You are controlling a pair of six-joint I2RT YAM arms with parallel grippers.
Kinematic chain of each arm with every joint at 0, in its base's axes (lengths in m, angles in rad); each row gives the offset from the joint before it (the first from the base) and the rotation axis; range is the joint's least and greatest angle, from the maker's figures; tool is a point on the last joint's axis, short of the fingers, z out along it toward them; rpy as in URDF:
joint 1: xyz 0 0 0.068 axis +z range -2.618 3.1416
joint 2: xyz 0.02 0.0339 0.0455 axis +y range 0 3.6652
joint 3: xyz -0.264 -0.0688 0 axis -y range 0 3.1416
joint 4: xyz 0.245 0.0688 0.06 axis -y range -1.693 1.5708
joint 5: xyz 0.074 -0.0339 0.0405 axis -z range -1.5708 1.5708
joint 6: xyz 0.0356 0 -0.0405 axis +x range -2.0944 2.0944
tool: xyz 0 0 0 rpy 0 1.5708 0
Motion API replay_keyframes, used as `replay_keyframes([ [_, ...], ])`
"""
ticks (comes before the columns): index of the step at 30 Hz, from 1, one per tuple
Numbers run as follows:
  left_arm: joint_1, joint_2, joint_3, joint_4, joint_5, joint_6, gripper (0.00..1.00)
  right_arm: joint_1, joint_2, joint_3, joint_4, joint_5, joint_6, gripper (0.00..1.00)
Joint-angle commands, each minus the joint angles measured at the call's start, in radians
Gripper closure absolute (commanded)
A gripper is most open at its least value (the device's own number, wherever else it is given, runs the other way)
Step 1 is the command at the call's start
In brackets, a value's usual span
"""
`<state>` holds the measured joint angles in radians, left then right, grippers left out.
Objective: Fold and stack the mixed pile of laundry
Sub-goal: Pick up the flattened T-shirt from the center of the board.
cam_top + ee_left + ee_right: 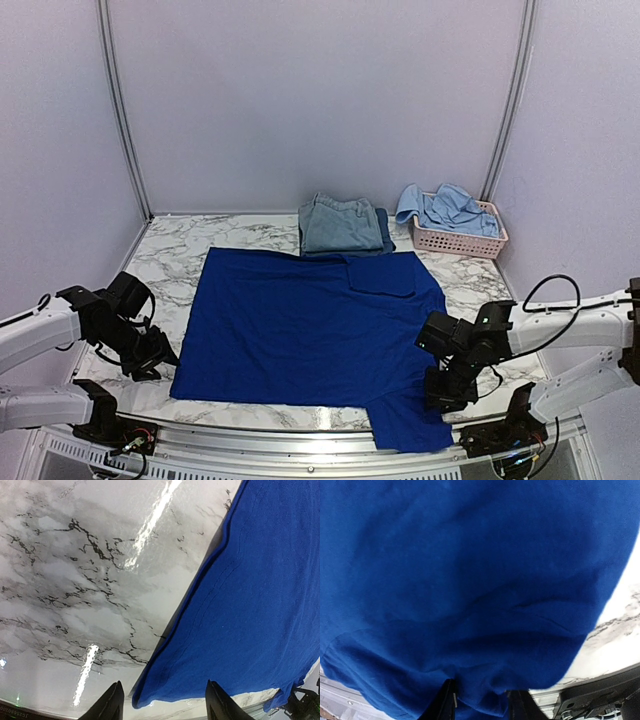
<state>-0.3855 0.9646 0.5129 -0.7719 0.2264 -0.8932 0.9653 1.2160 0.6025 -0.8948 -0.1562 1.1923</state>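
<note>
- My left gripper hangs with its jaws well apart and holds nothing. The near-left corner of the royal-blue T-shirt lies on the marble just below the gap.
- My right gripper has its jaws part-way apart with blue cloth filling the gap. I cannot tell whether that cloth is pinched or merely lying there.
- The right gripper sits over the shirt's near-right part, where a sleeve drapes over the near edge of the table.
- The T-shirt lies spread flat across the middle of the table, its other sleeve turned inward on top.
- At the far edge, folded denim is stacked just beyond the shirt's far hem.
- In the far-right corner stands a pink basket — a light-blue garment spills over its rim.
</note>
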Motion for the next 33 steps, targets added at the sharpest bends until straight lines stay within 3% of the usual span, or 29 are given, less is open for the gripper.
replay_keyframes([
  [1,-0.003,-0.005,-0.004,-0.032,-0.004,0.014,0.42,0.013,0.025,-0.023,0.057,-0.005,-0.019,0.74],
  [6,-0.004,-0.051,-0.044,-0.066,0.017,0.012,0.44,0.016,0.02,-0.007,0.06,-0.012,-0.019,1.0],
  [13,-0.023,-0.08,-0.069,-0.115,-0.004,0.044,0.57,0.016,0.001,0.002,0.052,-0.019,-0.01,1.0],
  [29,-0.173,-0.014,-0.086,-0.061,0.039,0.007,0.56,0.018,-0.015,0.026,0.038,-0.023,-0.009,1.0],
  [33,-0.177,0.03,-0.083,-0.004,0.043,-0.005,0.65,0.018,-0.046,0.025,0.029,-0.022,0.003,1.0],
])
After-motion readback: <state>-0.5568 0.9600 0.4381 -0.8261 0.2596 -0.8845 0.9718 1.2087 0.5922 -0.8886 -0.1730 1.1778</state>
